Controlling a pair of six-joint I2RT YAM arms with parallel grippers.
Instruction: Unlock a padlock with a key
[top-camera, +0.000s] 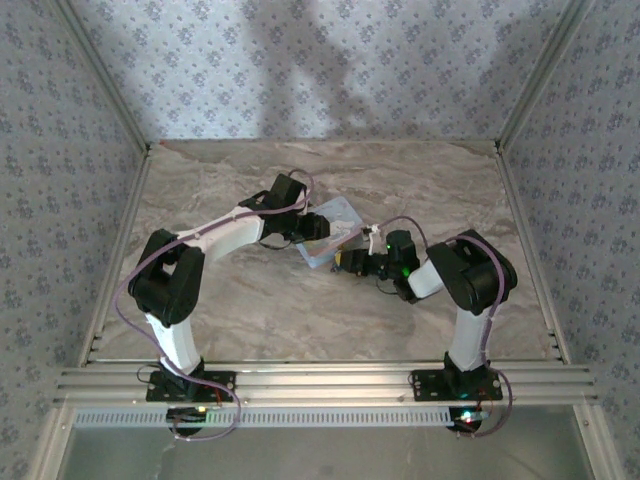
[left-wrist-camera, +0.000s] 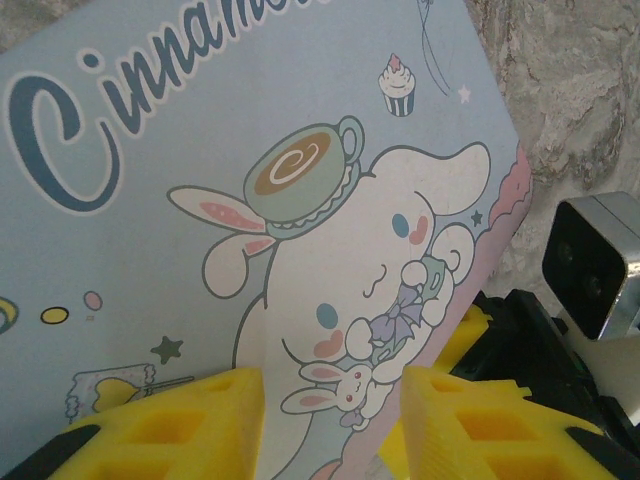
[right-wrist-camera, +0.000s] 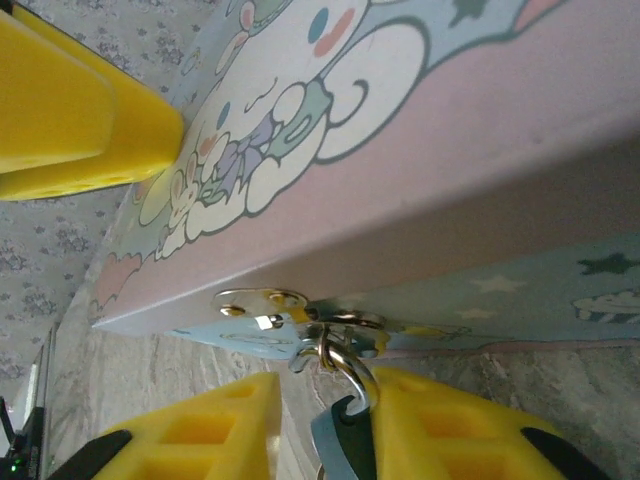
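The left pincer (left-wrist-camera: 330, 392) comes first: its yellow fingers (left-wrist-camera: 170, 425) stand partly apart over the near edge of the box (left-wrist-camera: 200, 200) lid, with nothing between them. Whether they press on the lid I cannot tell. The box lies flat at mid-bench (top-camera: 250, 300). It looks light, with a smooth printed surface, so it would probably slide if pulled from the front without a steadying push from above.

To the right, on the box's front wall, a small metal hasp (right-wrist-camera: 262, 298) carries the padlock (right-wrist-camera: 345, 442), which hangs by its shackle (right-wrist-camera: 352, 378). The lock looks small, hard, smooth and light. Because it hangs loose, it will likely swing and twist away from a touch. The best hold is probably across the flat sides of the body, below the shackle, leaving the keyhole end clear. Whether a key is already in it I cannot tell.

The right pincer (right-wrist-camera: 328, 388) has its jaws on either side of the lock. One finger lies against the lock and a gap shows at the other, so I cannot tell whether the grip is firm.
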